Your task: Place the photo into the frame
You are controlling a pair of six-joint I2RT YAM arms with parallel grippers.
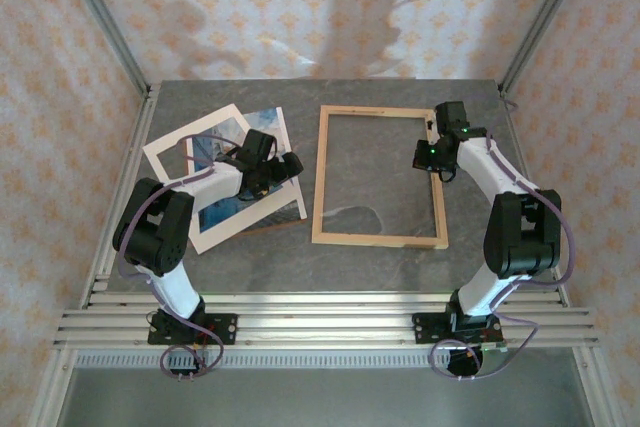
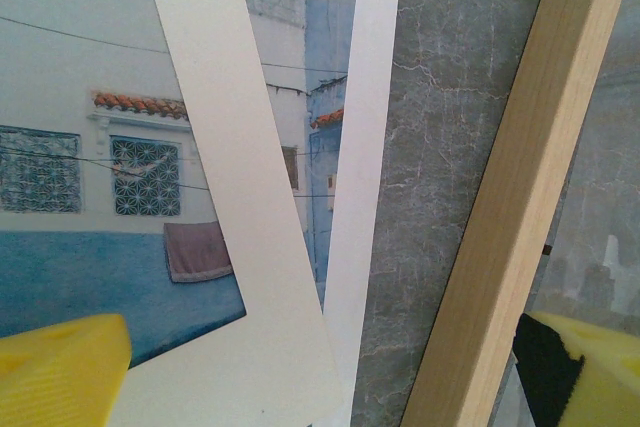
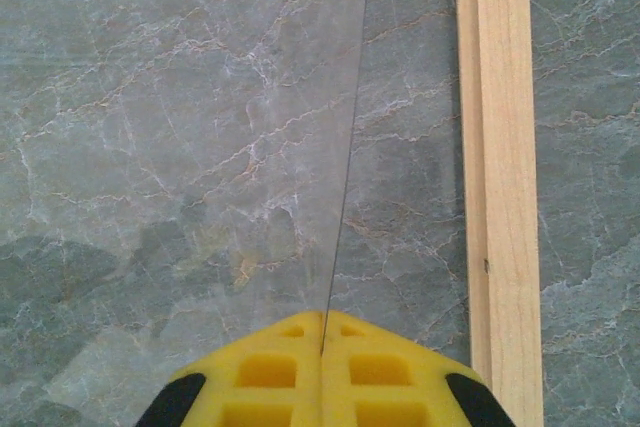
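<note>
The photo (image 1: 262, 129) (image 2: 90, 147), a white building with a blue lower wall, lies at the left of the table under a skewed cream mat (image 1: 170, 152) (image 2: 230, 197). The light wood frame (image 1: 322, 177) (image 2: 520, 197) (image 3: 500, 197) lies flat at the centre. My left gripper (image 1: 285, 172) (image 2: 320, 377) hangs open and holds nothing. One yellow pad (image 2: 60, 372) is over the photo and mat, the other pad (image 2: 590, 367) is short of the frame's left rail. My right gripper (image 1: 432, 159) (image 3: 322, 322) is inside the frame's right rail, shut on the thin edge of the clear pane (image 3: 250, 147).
A brown board edge (image 1: 272, 224) pokes out from under the mat. The grey marble table (image 1: 380, 267) (image 2: 440, 97) is bare in front of the frame. Metal posts and patterned walls close in the sides and back.
</note>
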